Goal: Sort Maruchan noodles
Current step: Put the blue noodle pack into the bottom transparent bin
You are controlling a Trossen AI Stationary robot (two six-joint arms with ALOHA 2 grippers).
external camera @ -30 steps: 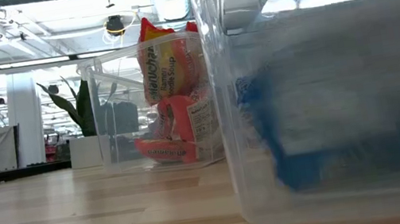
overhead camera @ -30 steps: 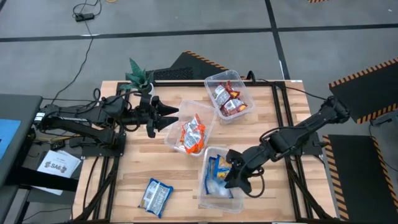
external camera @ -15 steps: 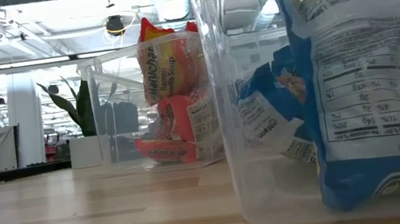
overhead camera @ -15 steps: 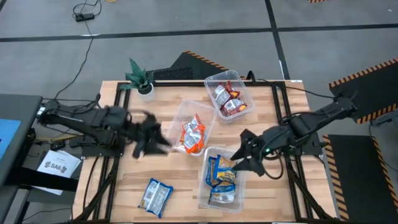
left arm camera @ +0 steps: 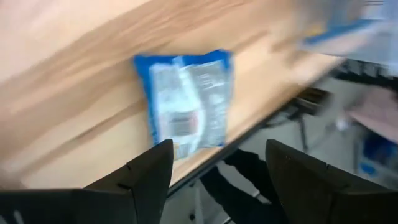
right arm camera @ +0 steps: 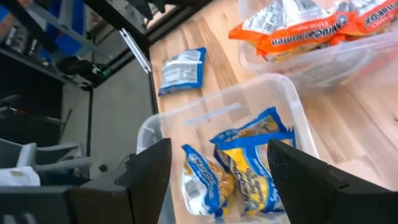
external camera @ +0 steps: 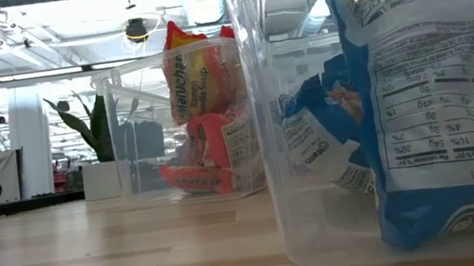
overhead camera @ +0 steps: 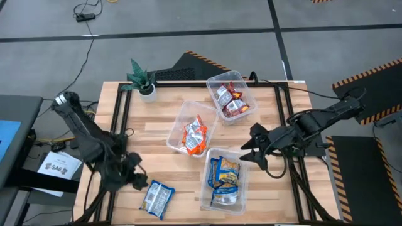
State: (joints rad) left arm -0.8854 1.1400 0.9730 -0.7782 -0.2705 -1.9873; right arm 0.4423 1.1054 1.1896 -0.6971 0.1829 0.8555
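Note:
A loose blue-and-yellow noodle packet (overhead camera: pixel 157 198) (left arm camera: pixel 186 102) lies flat on the table near its near-left corner. My left gripper (overhead camera: pixel 139 182) (left arm camera: pixel 217 168) is open, just left of this packet and above the wood. Three clear tubs hold the sorted packets: red ones (overhead camera: pixel 231 99) at the far side, orange ones (overhead camera: pixel 195 135) in the middle, and blue-and-yellow ones (overhead camera: pixel 224 177) (right arm camera: pixel 245 158) (external camera: pixel 432 102) near the front. My right gripper (overhead camera: pixel 246 152) (right arm camera: pixel 217 180) is open. It hangs just right of the blue tub, pointing toward it.
A small potted plant (overhead camera: pixel 143 81) stands at the far-left corner of the table. Black frame rails (overhead camera: pixel 284 125) run along the table's left and right sides. Bare wood (overhead camera: pixel 151 150) lies between the loose packet and the orange tub.
My left arm has swung from beside the orange tub toward the near-left corner, ending next to the loose blue packet. My right gripper has pulled up out of the blue tub toward the right edge. A blue-and-yellow packet has come to rest inside that tub.

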